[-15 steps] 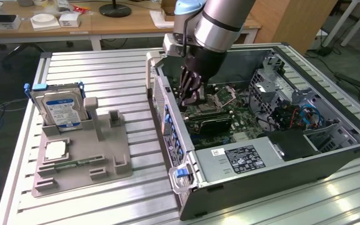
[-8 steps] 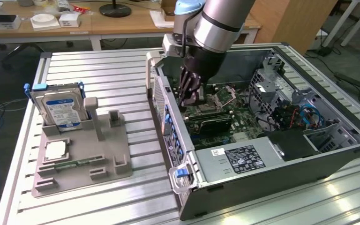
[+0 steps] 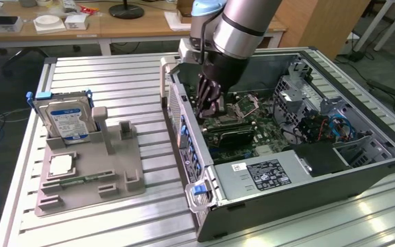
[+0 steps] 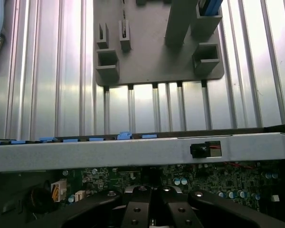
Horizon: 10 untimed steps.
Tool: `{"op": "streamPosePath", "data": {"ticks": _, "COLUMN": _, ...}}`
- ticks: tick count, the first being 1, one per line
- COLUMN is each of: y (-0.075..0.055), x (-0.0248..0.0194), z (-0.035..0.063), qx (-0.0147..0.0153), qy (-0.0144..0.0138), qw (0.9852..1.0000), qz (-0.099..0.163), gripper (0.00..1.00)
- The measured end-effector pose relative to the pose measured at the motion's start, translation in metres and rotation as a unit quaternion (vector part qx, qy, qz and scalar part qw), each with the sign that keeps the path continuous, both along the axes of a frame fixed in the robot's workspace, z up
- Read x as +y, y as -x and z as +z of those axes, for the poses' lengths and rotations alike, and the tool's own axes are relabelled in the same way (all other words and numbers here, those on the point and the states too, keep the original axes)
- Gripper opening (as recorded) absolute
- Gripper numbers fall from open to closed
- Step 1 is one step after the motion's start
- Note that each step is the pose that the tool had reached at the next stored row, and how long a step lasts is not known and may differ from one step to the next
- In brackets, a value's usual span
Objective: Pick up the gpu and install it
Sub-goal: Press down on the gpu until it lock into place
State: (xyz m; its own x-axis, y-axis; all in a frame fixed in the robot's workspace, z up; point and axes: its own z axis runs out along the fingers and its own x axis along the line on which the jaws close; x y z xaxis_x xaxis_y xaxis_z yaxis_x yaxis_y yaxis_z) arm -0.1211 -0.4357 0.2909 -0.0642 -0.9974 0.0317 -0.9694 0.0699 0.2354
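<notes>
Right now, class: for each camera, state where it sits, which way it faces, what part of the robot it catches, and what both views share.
Exterior view: off the arm, above the table, looking down at the open case and the gray holder; shows the arm and tool reaching into the case.
Wrist view: on the wrist, above the case, looking out over its wall toward the holder; shows the shut tool.
Shared: holder, case wall, motherboard, tool.

Ribbed aluminium table (image 3: 115,82) carries a grey parts holder (image 3: 91,177) and, just beside it, an open computer case (image 3: 300,200).
</notes>
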Motion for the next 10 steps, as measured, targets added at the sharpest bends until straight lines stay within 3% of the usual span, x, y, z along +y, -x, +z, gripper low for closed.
{"op": "streamPosePath", "data": {"ticks": 10, "y": 0.0, "x": -0.0037, "z": -0.0001, "qx": 0.0004, "qy": -0.0001, "qw": 1.0, "qz": 0.0, "gripper": 0.1}}
